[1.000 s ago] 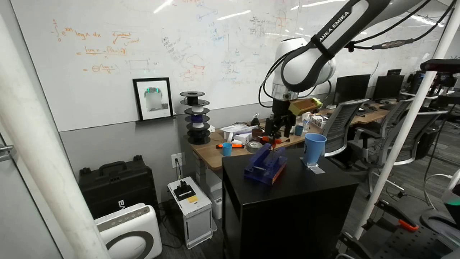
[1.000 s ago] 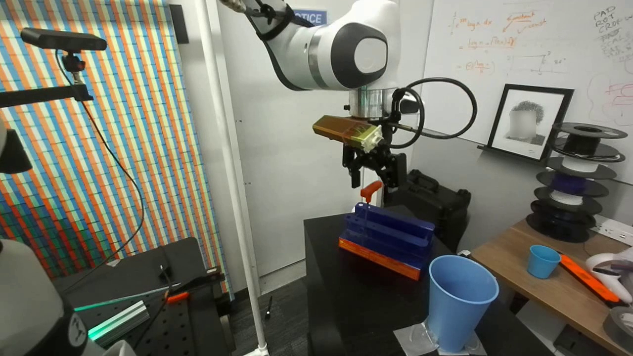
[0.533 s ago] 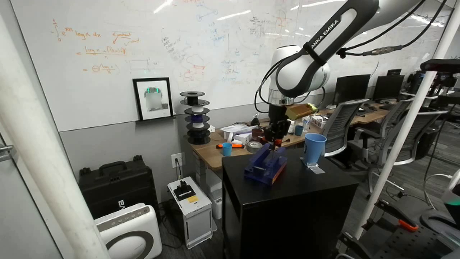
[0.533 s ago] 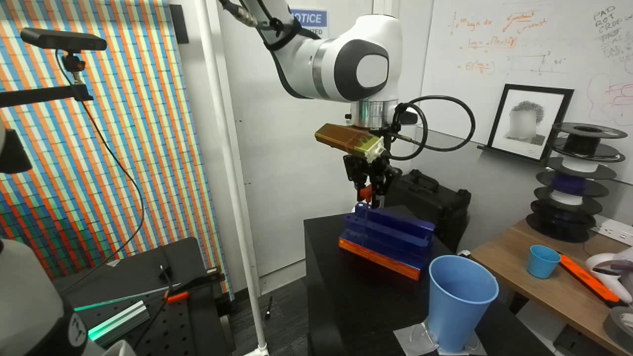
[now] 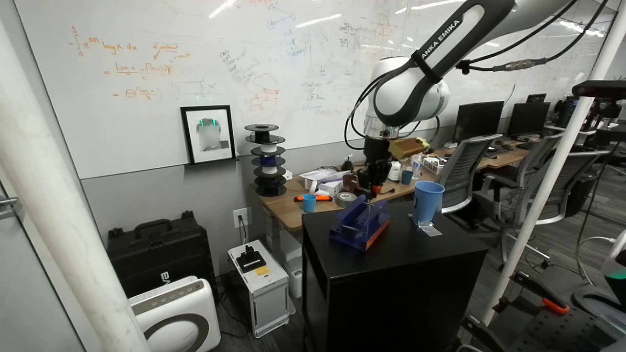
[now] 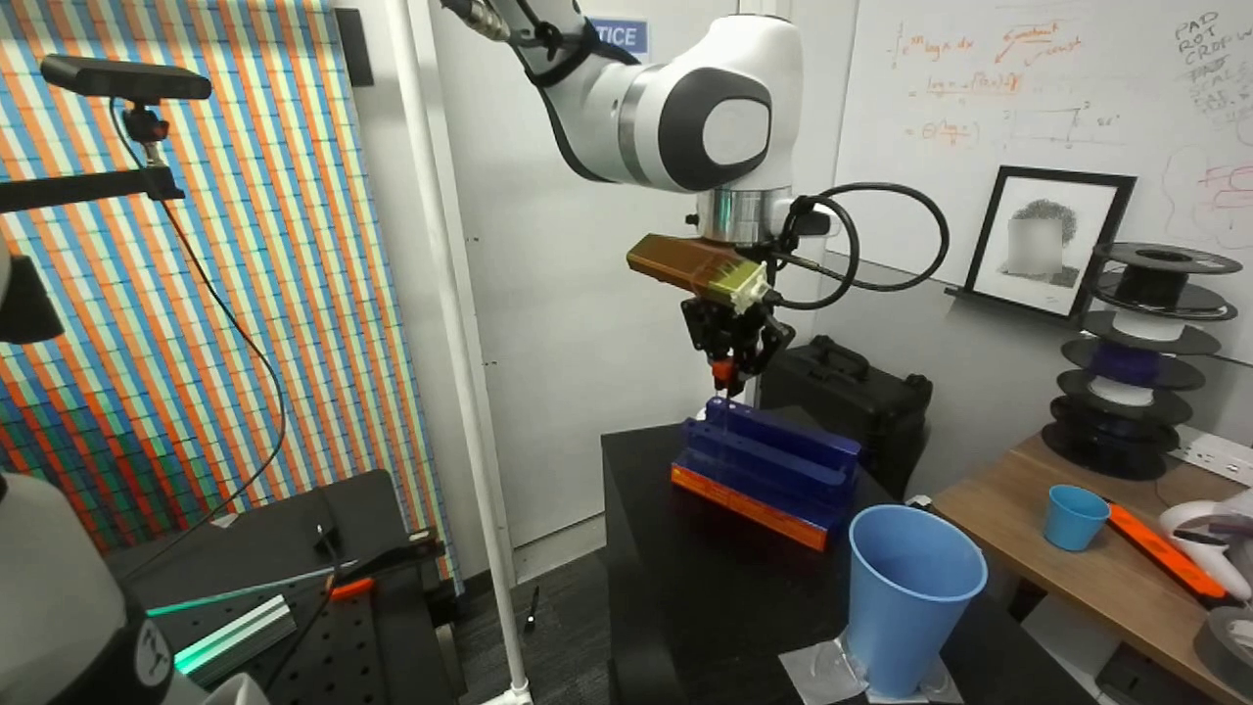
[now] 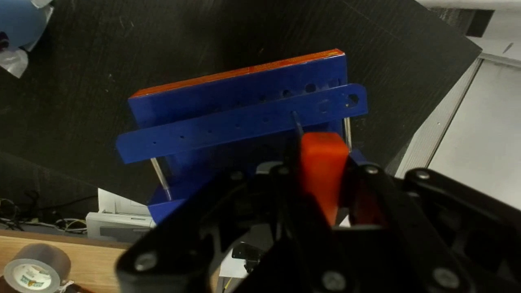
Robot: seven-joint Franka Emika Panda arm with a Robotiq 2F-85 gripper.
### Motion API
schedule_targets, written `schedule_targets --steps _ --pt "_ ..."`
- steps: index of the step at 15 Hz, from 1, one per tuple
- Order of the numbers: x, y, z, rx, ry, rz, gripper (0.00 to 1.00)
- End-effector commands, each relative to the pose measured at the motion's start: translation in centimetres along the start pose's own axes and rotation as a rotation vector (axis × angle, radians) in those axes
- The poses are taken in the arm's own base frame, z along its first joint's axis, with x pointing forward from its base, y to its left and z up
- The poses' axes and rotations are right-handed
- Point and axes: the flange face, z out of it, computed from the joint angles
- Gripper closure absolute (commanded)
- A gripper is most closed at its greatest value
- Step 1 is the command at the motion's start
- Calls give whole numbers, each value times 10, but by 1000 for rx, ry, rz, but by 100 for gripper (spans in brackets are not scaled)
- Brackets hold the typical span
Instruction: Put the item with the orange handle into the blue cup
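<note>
Gripper (image 6: 728,380): black and two-fingered, pointing down, its fingers pinching the blocky grip of an orange-handled tool (image 7: 324,167) from both sides.
Shaft (image 7: 297,123): thin metal, running from that orange handle down to a hole in the upper rail of a dark-blue, see-through plastic rack (image 6: 778,465); how deep it sits I cannot tell.
Rack: holes in a row along the rail, slim metal rods (image 7: 160,178) joining it to the base, an orange strip (image 6: 749,507) on the lower edge; it is at the top of a black, box-shaped cabinet (image 5: 391,303), and whether the base lies flat there is hard to tell.
Tall light-blue cup (image 6: 905,627): upright on the cabinet, mouth up, clear tape (image 6: 814,672) at its foot, near the rack but apart from it and from the tool.
Wooden desk (image 5: 287,209): beside the cabinet, with a smaller light-blue cup (image 5: 308,203), a roll of grey tape (image 7: 42,260) and a stack of black, white and purple spools (image 5: 268,161).
</note>
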Motion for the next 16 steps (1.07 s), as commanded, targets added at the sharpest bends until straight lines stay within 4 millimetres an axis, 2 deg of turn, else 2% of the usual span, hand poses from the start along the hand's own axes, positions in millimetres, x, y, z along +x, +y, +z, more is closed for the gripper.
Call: schedule_targets --steps 1,7,10,12,14,16 --pt "-3 -8 -38 15 42 -43 87" --pt "-30 -5 -106 -11 113 -17 87" --pt "-44 12 -141 -62 147 75 87" --pt "-52 40 -156 -127 179 183 87" --pt "-62 77 -157 -183 188 283 87" --pt "-72 115 -150 -223 191 388 87"
